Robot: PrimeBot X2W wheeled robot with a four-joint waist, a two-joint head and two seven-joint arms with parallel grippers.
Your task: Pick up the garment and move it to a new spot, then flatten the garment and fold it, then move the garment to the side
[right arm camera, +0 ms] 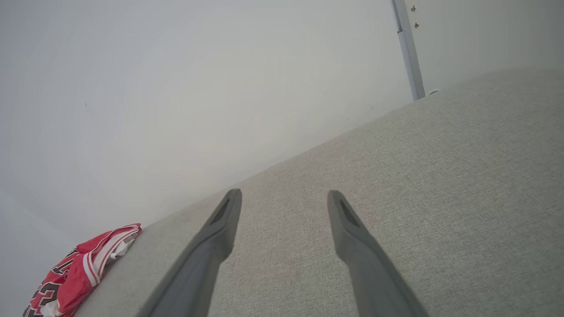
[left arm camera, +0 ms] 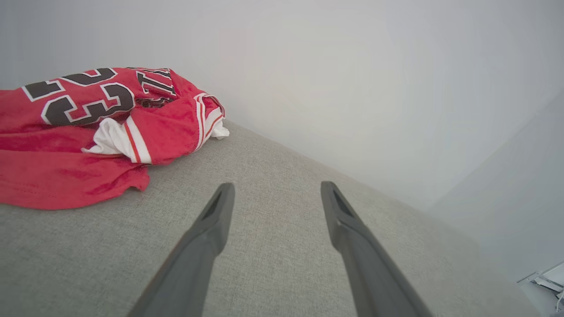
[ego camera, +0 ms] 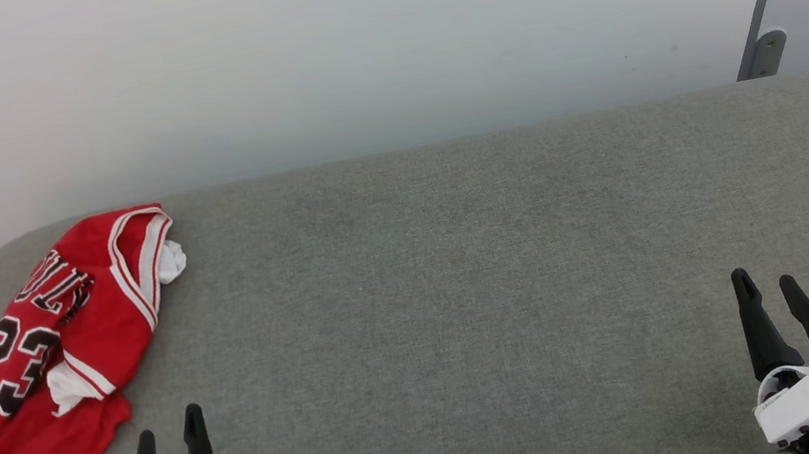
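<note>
Though near left claw (ego camera: 168, 422), garment (ego camera: 106, 329) free.

Garment (ego camera: 22, 369) at cushion's (ego camera: 466, 291) far-left corner, wall (ego camera: 338, 39) behind

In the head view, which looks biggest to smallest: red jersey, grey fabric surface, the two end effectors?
1. grey fabric surface
2. red jersey
3. left end effector and right end effector: look alike, both partly cut off, so tied.
</note>
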